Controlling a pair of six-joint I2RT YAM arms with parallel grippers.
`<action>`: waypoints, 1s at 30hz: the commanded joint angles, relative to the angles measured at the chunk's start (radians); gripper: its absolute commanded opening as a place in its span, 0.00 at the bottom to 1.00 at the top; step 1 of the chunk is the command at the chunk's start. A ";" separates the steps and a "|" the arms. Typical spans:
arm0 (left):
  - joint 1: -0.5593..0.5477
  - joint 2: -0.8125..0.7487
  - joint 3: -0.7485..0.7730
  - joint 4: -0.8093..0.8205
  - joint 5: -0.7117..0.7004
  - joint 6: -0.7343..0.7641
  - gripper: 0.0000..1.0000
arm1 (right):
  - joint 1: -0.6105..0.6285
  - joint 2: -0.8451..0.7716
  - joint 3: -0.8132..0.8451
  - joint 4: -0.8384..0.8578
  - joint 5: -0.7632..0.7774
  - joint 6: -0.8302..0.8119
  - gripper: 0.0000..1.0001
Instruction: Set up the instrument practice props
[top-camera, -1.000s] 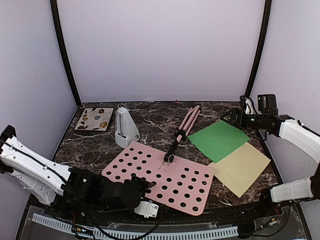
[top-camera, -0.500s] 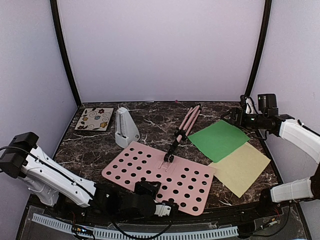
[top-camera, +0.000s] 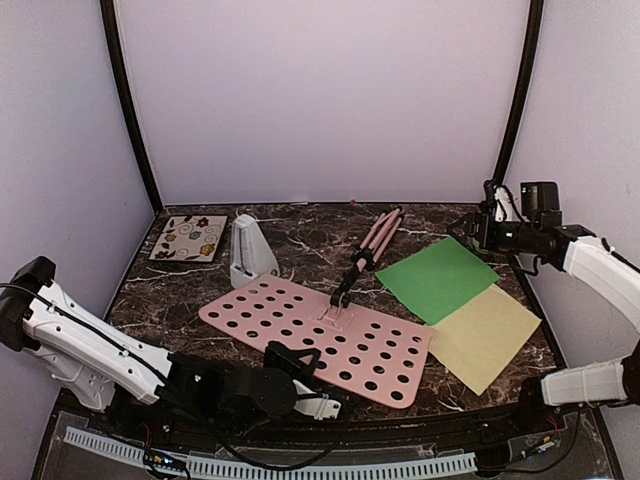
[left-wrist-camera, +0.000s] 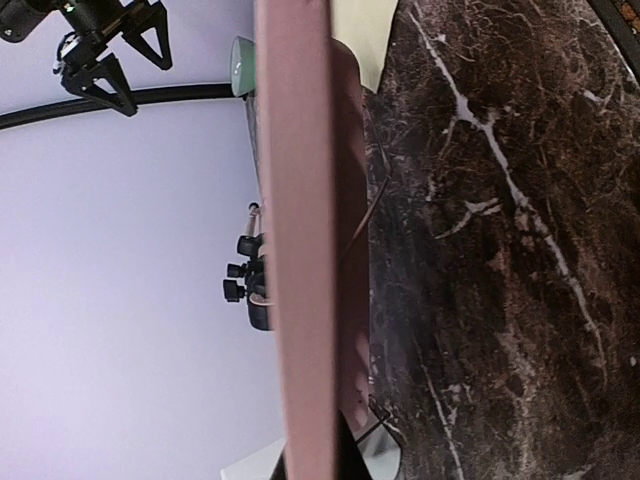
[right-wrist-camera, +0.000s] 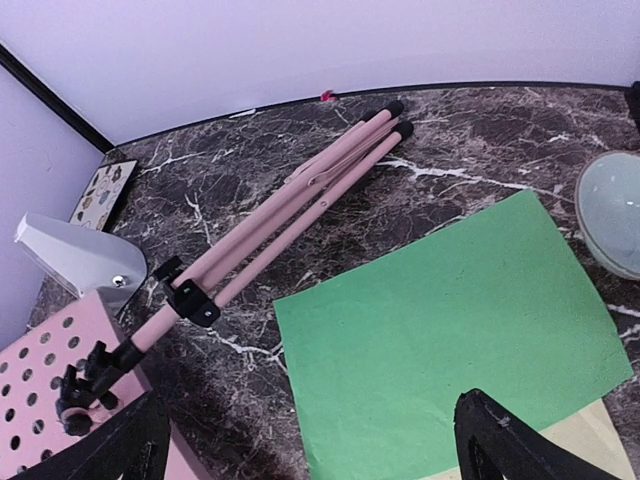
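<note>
At the near edge of the music stand (top-camera: 330, 335), on its hole-dotted pink desk (top-camera: 375, 360): left claw (top-camera: 305, 378), pinched tight on that edge with the board between its fingers. From the left wrist, shows as a pink slab seen edge-on, running straight up the view. Not standing: down on the marble table (top-camera: 170, 300), desk toward the arms, legs (top-camera: 377, 238) folded together and pointing away from them.

To the right of the stand's legs, up over the far corner of the green page (top-camera: 437, 278): right claw (top-camera: 478, 232), jaws spread as wide as they go, gripping nothing, touching nothing. Well apart from the stand.

Counted, each placed from the stand:
- One music stand.
- Two pages: green page just right of the legs; pale-yellow page (top-camera: 485, 335) just right of the desk, meeting the green one's near edge.
- One grey-white metronome (top-camera: 250, 255), upright, just beyond the desk's far left corner.
- One flowered card (top-camera: 188, 238), flat, farther left than the metronome.
- One pale-green bowl (right-wrist-camera: 612, 215), past the green page on the side away from the stand, caught from both wrists.
</note>
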 joint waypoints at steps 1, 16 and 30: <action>0.011 -0.164 0.127 0.245 -0.123 0.238 0.00 | 0.007 -0.033 0.035 -0.016 0.089 -0.126 1.00; 0.021 -0.202 0.539 0.327 0.005 0.515 0.00 | 0.040 -0.346 -0.219 0.229 0.109 -0.495 1.00; 0.030 -0.266 0.641 0.133 -0.009 0.448 0.00 | 0.054 -0.409 -0.172 0.248 0.077 -0.653 1.00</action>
